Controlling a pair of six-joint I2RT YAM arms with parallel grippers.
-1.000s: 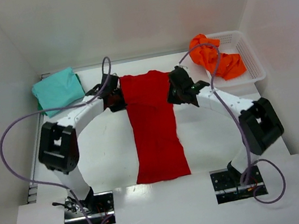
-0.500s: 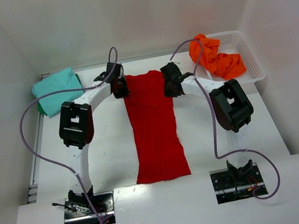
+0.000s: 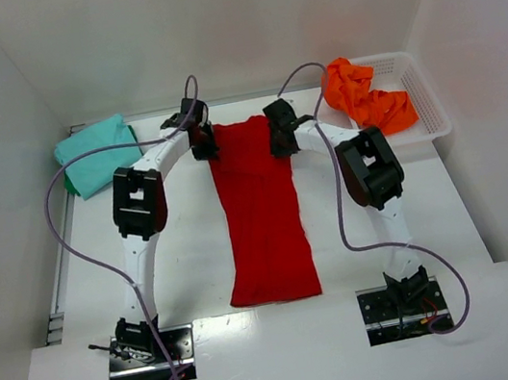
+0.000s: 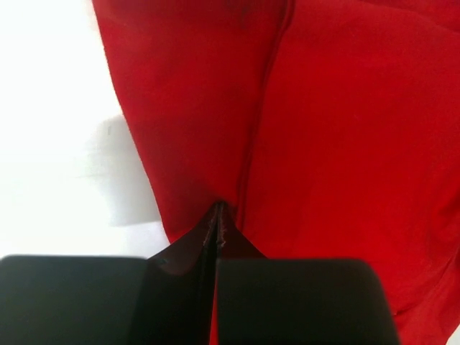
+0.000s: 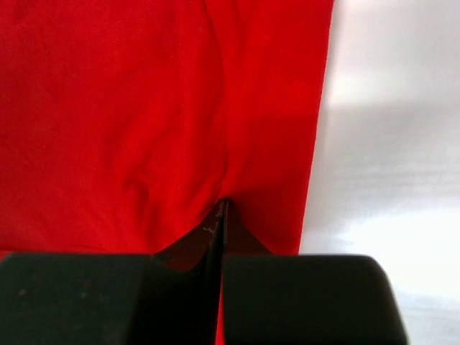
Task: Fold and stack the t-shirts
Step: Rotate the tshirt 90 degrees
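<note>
I note a white plastic mesh basket (image 3: 432, 111) standing at the far right corner of the white table (image 3: 188, 260), just beside the right wall (image 3: 496, 91). I see plain white panels enclosing the table at left, rear and right.

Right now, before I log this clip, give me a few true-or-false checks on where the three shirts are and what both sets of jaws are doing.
1. Both sets of jaws are shut on the far end of the red t-shirt. True.
2. The orange t-shirt lies folded flat on the table. False: it is crumpled in the white basket, spilling over its left rim.
3. The teal t-shirt sits at the table's far left corner. True.
4. The red t-shirt is stacked on the teal one. False: they lie apart, with the red one stretched long down the middle.
</note>
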